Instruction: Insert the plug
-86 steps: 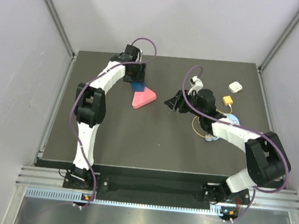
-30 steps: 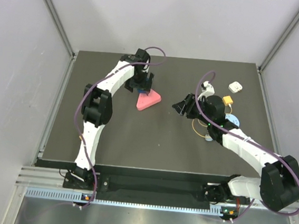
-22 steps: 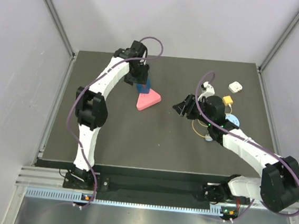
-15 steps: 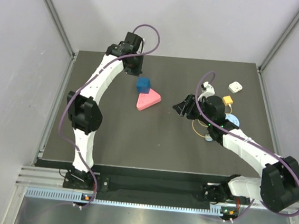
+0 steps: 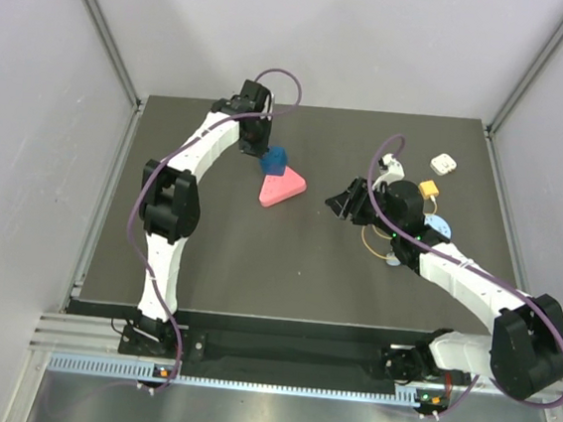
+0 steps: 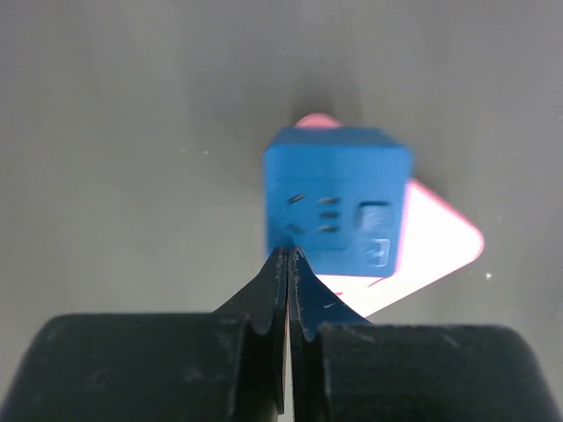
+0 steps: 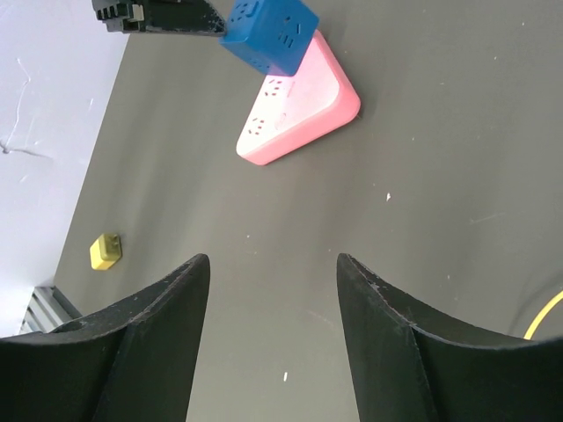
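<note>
A small yellow block on a thin yellow-orange wire [image 5: 369,241] lies at the far right of the table, beyond my right arm. My right gripper [image 5: 347,199] [image 7: 273,259] is open and empty, hovering left of the yellow block and facing the table's middle. Only a bit of the wire [image 7: 545,316] shows in the right wrist view. My left gripper [image 5: 258,147] [image 6: 288,253] is shut on nothing, its tips at the left side of the plug, a blue cube adapter [image 5: 273,160] [image 6: 339,200] [image 7: 268,33]. That cube leans tilted on a pink triangular socket block [image 5: 282,189] [image 6: 435,242] [image 7: 299,105].
A small white square block [image 5: 444,165] lies at the far right corner. A light-blue disc [image 5: 440,226] sits by my right forearm. A small yellow block [image 7: 106,251] lies near the table's left edge in the right wrist view. Grey walls enclose the table.
My left gripper let go of the blue cube, drew back toward the far edge, shut, and returned to the cube's side. The cube now sits tilted. The right arm has moved a little.
</note>
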Controlling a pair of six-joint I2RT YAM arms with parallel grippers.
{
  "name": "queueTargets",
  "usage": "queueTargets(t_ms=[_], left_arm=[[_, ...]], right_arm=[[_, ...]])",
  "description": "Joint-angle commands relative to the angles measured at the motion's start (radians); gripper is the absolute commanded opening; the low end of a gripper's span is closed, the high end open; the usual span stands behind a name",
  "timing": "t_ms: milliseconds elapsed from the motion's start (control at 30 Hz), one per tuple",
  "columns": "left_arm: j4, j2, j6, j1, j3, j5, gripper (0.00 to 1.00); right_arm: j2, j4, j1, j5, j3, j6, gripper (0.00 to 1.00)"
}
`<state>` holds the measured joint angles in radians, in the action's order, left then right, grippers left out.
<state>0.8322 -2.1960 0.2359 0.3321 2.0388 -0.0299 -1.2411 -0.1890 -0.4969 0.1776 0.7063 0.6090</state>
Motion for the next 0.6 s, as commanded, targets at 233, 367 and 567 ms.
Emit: queueTargets(t_ms=[233, 367, 567], left_arm=[[-0.015, 0.111, -0.021, -0.001, 0.001, 0.063, 0.0], [0.045, 0.185, 0.02, -0.002, 0.008, 0.203, 0.24], [0.084, 0.395, 0.23, -0.048, -0.208, 0.504, 0.71]], right_arm=[[0.008, -0.026, -0.022, -0.01, 0.01, -0.014, 0.59], [0.002, -0.027, -0.034, -0.009, -0.001, -0.017, 0.59], [0.037, -0.05, -0.04, -0.001, -0.057, -0.034, 0.65]])
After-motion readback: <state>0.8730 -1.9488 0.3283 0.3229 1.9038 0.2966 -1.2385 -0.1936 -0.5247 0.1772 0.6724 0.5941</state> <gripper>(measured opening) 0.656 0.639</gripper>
